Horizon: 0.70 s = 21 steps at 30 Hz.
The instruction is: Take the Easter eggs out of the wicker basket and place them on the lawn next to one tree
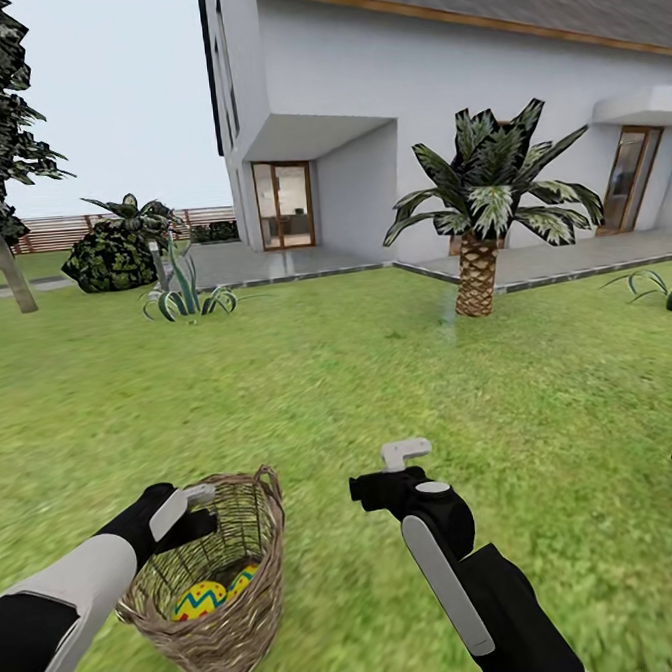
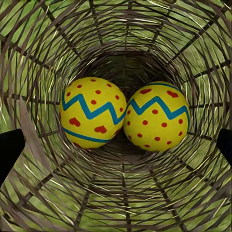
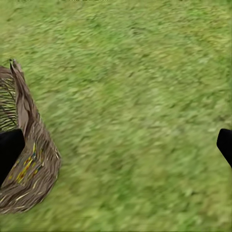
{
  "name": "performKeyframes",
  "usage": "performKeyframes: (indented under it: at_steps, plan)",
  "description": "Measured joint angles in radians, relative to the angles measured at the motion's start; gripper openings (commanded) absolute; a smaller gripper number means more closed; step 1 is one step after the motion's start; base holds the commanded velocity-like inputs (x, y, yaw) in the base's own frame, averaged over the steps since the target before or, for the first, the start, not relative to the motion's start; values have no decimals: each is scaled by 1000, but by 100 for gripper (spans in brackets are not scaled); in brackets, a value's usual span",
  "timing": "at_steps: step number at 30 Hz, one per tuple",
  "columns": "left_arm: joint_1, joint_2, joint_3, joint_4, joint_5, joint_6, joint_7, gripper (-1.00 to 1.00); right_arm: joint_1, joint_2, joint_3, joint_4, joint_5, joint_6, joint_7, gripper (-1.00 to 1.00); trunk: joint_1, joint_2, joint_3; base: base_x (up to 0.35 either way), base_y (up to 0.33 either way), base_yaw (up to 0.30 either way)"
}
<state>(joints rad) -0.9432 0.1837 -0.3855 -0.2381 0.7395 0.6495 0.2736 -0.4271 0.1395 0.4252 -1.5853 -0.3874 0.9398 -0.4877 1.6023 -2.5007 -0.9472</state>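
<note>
Wicker, brown and see-through, the round-rimmed basket [image 1: 218, 585] stands on the mottled green lawn [image 1: 380, 393] at lower left, the left gripper [image 1: 183, 512] at its mouth, fingers spread wide and empty above two bright yellow, red-dotted Easter eggs with blue zigzags [image 2: 93, 112] [image 2: 157, 116] touching at the bottom. Retrieval looks under way: next, lower in and close on one egg. To the right, the right gripper [image 1: 405, 456] hangs open, empty, over grass.

Yellow, red-dotted, blue-zigzagged Easter eggs [image 2: 93, 118]
</note>
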Motion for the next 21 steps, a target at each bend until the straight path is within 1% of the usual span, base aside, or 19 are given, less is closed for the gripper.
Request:
performKeyframes:
  at_steps: [15, 21]
  plan:
    - [1, -4, -2, 1, -2, 0, 2, 100, 0, 0, 0, 0, 0, -2, 0, 100, 0, 0, 0, 122, -4, 0]
    - [2, -5, -2, 2, -3, 0, 2, 100, 0, 0, 0, 0, 0, -2, 0, 100, 0, 0, 0, 159, -87, 0]
